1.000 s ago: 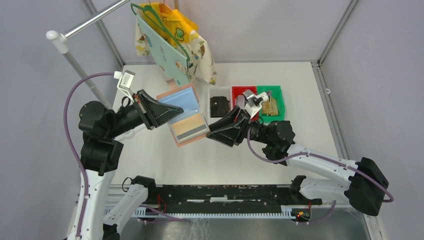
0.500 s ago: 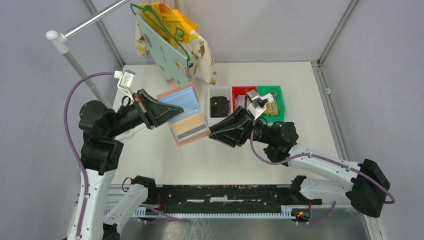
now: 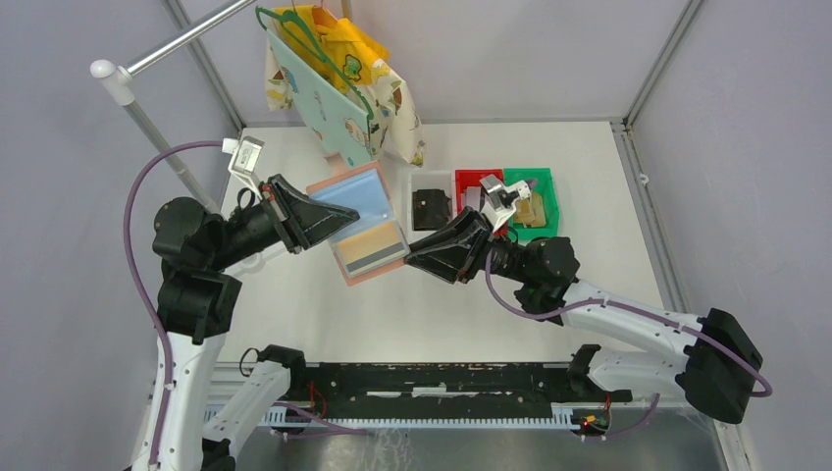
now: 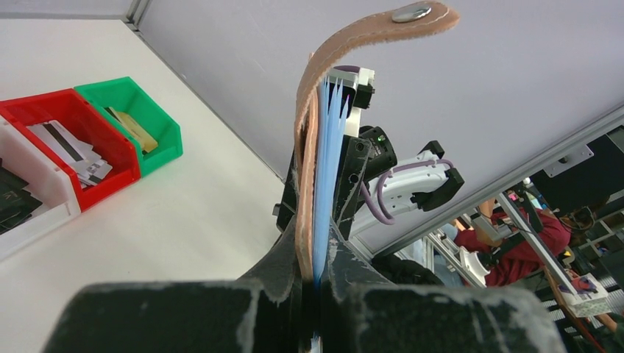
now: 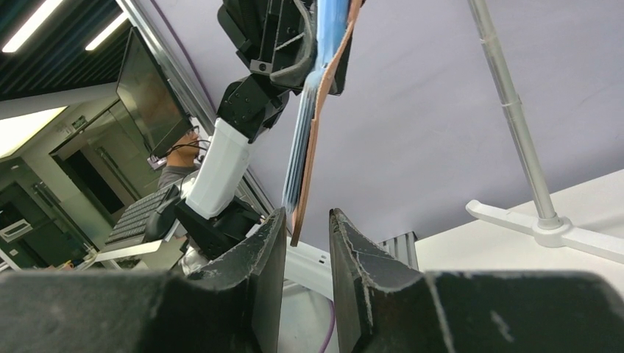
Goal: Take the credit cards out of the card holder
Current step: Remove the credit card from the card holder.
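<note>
The card holder [image 3: 355, 201] is a salmon-pink wallet held open in the air, its light blue pockets facing up. A gold-tan card [image 3: 371, 237] with a grey stripe shows in its lower pocket. My left gripper [image 3: 336, 218] is shut on the wallet's left side. The left wrist view shows the wallet [image 4: 307, 147] edge-on between those jaws [image 4: 316, 254]. My right gripper [image 3: 410, 257] is open and empty at the wallet's lower right edge. In the right wrist view the wallet's edge [image 5: 315, 147] hangs just beyond the open fingertips [image 5: 307, 220].
A clear bin [image 3: 430, 184] holds a black card, a red bin [image 3: 469, 178] holds grey cards, and a green bin [image 3: 545, 201] holds tan cards, all behind my right arm. Clothes on a hanger [image 3: 338, 88] hang from a rack pole [image 3: 147, 118] at the back left.
My right gripper drew back slightly to the right, then came in again to the wallet's edge. My left arm and the wallet have stayed still.
</note>
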Controlling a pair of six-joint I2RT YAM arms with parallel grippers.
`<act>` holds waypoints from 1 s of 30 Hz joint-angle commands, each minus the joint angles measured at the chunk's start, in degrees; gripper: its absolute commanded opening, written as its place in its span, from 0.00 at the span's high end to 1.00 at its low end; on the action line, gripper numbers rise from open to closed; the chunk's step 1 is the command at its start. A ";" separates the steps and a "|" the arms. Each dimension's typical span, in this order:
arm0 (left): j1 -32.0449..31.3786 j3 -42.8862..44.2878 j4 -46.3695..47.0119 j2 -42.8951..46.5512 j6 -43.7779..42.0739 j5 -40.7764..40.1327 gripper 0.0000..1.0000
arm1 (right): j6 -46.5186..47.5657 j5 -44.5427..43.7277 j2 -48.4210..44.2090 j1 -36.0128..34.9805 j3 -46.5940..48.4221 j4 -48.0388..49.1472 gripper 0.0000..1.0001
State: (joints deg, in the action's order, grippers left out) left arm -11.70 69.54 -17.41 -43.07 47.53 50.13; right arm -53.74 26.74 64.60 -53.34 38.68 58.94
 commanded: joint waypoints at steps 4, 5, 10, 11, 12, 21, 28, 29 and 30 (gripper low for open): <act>0.11 2.01 3.10 0.10 1.95 1.38 0.98 | -0.91 -1.24 1.01 -0.45 3.23 2.82 0.67; 0.17 2.01 3.16 0.10 1.95 1.37 0.98 | -1.06 -1.36 1.20 -0.46 3.32 2.94 0.68; 0.19 1.85 3.30 0.25 1.95 1.37 0.98 | -2.19 -1.63 2.26 -0.58 4.20 4.13 0.68; 0.19 1.83 3.26 0.26 1.95 1.35 0.98 | -2.37 -1.74 2.48 -0.63 4.42 4.37 0.68; 0.19 1.90 3.26 0.27 1.95 1.42 0.98 | -2.55 -1.85 2.70 -0.62 4.55 4.58 0.68; 0.15 1.31 3.10 0.70 1.63 1.48 0.98 | -5.99 -4.04 5.63 -1.19 5.49 7.25 0.63; 0.18 1.88 3.20 0.70 2.08 1.67 0.98 | -5.82 -6.08 7.49 -2.68 5.93 9.88 0.61; 0.19 1.98 3.17 0.71 2.12 1.78 0.98 | -5.50 -6.68 7.60 -2.92 5.72 9.88 0.62; 0.18 1.96 3.19 0.69 2.20 1.91 0.98 | -5.34 -7.14 7.67 -3.14 5.58 9.88 0.63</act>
State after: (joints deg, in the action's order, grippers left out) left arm -11.35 69.54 -16.34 -42.61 47.55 49.91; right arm -59.16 22.41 71.96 -55.27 41.45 63.96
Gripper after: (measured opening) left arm 0.075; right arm 0.385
